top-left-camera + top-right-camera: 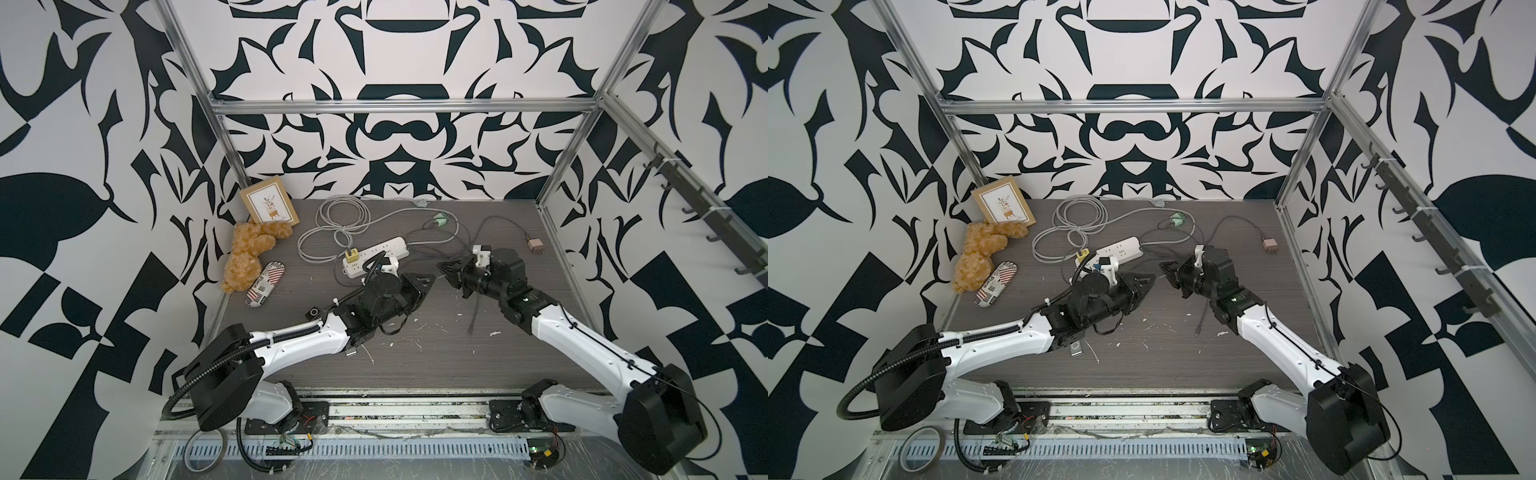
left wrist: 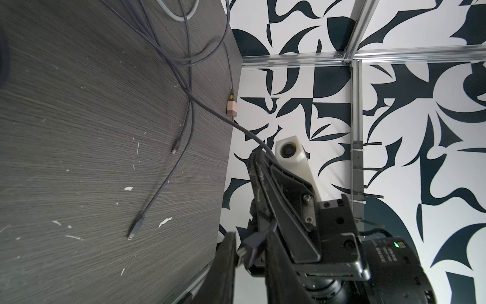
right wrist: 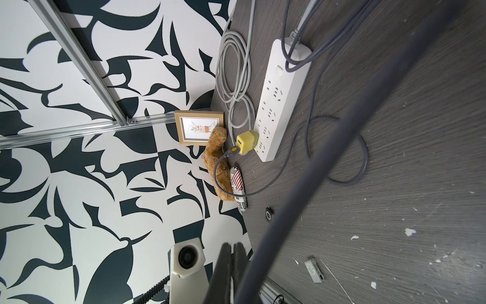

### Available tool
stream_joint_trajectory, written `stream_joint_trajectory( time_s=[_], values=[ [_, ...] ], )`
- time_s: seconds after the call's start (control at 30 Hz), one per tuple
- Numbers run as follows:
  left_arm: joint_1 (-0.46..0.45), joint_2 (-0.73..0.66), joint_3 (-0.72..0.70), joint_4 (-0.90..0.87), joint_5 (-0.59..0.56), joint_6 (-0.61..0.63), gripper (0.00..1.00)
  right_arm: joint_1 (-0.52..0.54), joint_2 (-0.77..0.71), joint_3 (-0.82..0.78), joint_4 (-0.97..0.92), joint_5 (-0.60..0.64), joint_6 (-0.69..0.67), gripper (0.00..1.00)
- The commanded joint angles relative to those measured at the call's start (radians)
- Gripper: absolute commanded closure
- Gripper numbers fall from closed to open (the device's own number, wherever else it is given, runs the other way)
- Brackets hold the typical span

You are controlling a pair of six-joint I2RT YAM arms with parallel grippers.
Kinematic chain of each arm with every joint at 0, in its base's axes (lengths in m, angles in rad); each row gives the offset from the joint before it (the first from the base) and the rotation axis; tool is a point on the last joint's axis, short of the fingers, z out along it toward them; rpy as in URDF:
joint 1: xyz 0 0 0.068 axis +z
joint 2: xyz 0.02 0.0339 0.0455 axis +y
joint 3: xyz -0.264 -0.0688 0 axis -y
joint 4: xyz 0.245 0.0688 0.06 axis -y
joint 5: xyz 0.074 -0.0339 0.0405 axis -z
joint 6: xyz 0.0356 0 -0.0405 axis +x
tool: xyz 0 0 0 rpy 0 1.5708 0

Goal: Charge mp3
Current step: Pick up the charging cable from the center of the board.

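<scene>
Nearest the lens, two white-and-black arms, left [image 1: 291, 340] and right [image 1: 582, 336], reach from the front rail over a dark wood-grain worktop [image 1: 436, 361], their tips close together near its middle. Behind them lies a white power strip [image 1: 386, 248], its grey cord [image 3: 236, 98] coiled at the back. A bear [image 1: 249, 253], a frame [image 1: 270, 205] and a striped pouch [image 1: 266, 284] crowd the far left corner.

The right end effector [image 3: 232, 250] is pressed closed on a grey cable [image 3: 315, 160]. The left end effector [image 1: 430, 280] is narrow, its fingers standing either side of the cable's plug [image 2: 249, 248]; whether they pinch it I cannot tell.

A yellow charger [image 3: 247, 140] sits in the strip's end socket. A pink charger [image 1: 535, 244] lies loose near the right edge, and a green charger [image 1: 440, 218] lies at the back.

In a top view the silver mp3 [image 1: 1076, 348] lies flat on the worktop just beside the left arm's forearm, well apart from the plug. A small black gadget [image 1: 312, 311] rests on the forearm's far side.
</scene>
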Motion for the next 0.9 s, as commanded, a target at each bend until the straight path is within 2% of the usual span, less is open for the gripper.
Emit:
stream_joint_trajectory(
  time_s=[0.0, 0.2, 0.3, 0.4, 0.47, 0.63, 0.87],
  values=[
    [0.006, -0.020, 0.031, -0.015, -0.022, 0.008, 0.82, 0.001, -0.019, -0.002, 0.061, 0.001, 0.006, 1.00],
    [0.009, -0.019, 0.053, -0.028, -0.008, 0.008, 0.96, 0.001, -0.022, -0.010, 0.074, -0.010, 0.018, 1.00],
    [0.009, -0.018, 0.059, -0.024, -0.003, 0.009, 1.00, 0.000, -0.034, -0.021, 0.092, -0.016, 0.029, 0.98],
    [0.013, -0.025, 0.061, -0.029, 0.001, 0.008, 1.00, -0.004, -0.065, -0.041, 0.107, -0.028, 0.039, 0.74],
    [0.016, -0.031, 0.055, -0.029, -0.001, 0.001, 1.00, -0.006, -0.093, -0.060, 0.108, -0.041, 0.045, 0.67],
    [0.025, -0.034, 0.064, -0.021, 0.013, -0.003, 1.00, -0.006, -0.161, -0.133, 0.172, -0.054, 0.094, 0.66],
    [0.025, 0.002, 0.091, 0.000, 0.048, -0.006, 1.00, -0.006, -0.103, -0.100, 0.233, -0.103, 0.089, 0.72]
  ],
)
